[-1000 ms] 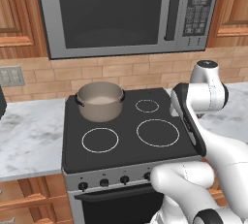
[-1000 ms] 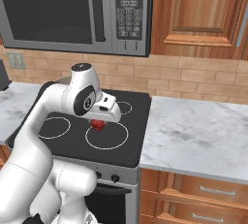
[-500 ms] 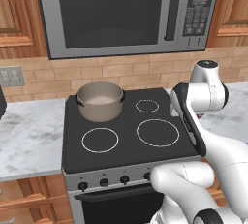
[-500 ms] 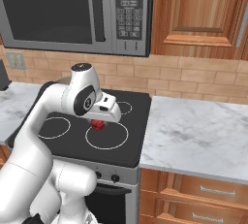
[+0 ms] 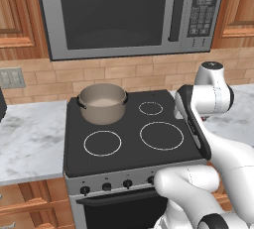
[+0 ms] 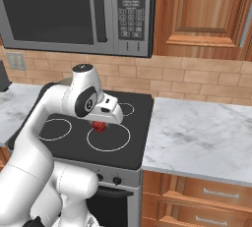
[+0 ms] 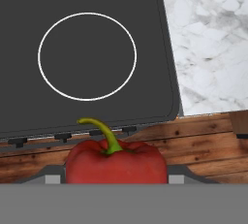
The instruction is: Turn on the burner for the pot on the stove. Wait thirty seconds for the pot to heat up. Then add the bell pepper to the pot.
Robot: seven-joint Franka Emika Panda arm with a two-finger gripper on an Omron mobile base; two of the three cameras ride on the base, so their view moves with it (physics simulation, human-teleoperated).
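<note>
**Pepper held over the cooktop, nothing moved in the last second**

Nearest to us in the hand view, the gripper (image 7: 116,179) had its jaws pinched on the bell pepper (image 7: 116,162), the red body sitting between the two dark tips with its green stem curling upward. Compared with the frames a second and half a second before, we saw no shift at all: arm, pepper and base views matched, so the hand was holding steady, not travelling.

Just beyond, in the right base view, the pepper (image 6: 100,126) hung under the gripper (image 6: 104,121), above the front right ring of the stove (image 6: 135,145).

Farther back, the pot (image 5: 102,103) stood on the rear left ring, well apart from the pepper, with nothing visible inside it.

We judged this stillness as a pause, perhaps the heating wait. We could not tell from the knobs (image 5: 106,187) whether the burner was on. The carry across to the pot was not yet done.
</note>
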